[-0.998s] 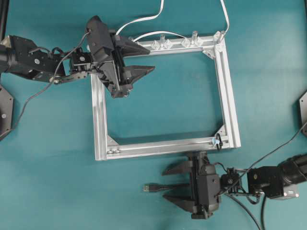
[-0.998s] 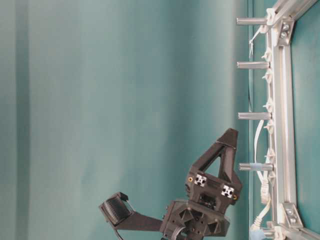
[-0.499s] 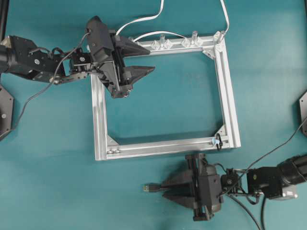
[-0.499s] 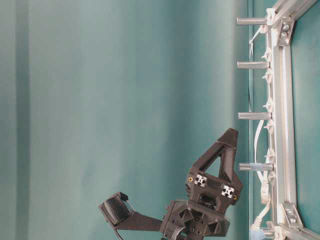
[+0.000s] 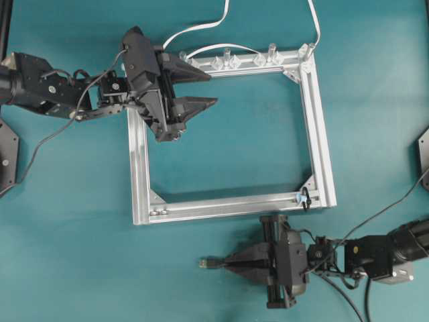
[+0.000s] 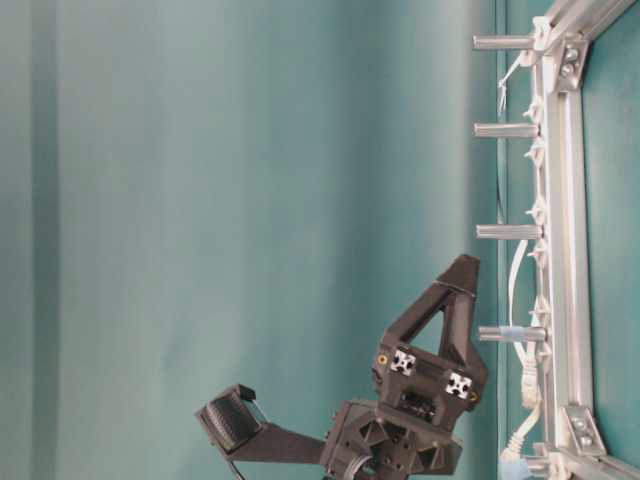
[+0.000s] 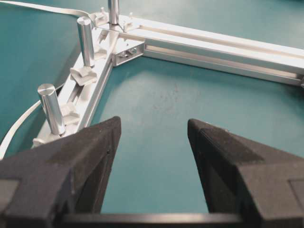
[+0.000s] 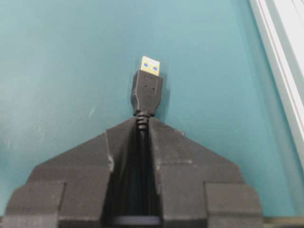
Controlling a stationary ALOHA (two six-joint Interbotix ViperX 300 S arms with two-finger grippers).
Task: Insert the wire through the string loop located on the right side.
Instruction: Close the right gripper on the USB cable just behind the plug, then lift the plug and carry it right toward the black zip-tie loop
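My right gripper (image 5: 226,263) is clamped on the wire (image 8: 147,90) just behind its plug, which points left along the table. The string loop (image 5: 305,198) sits on the frame (image 5: 320,134) up and right, behind me. My left gripper (image 5: 201,88) is wide open, empty, far away.

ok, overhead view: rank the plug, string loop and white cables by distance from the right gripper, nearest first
1. Plug: just left of the right gripper, whose jaws are shut on the wire behind it.
2. String loop: up and right, on the frame's bottom bar.
3. White cables: farthest, past the frame's top edge.
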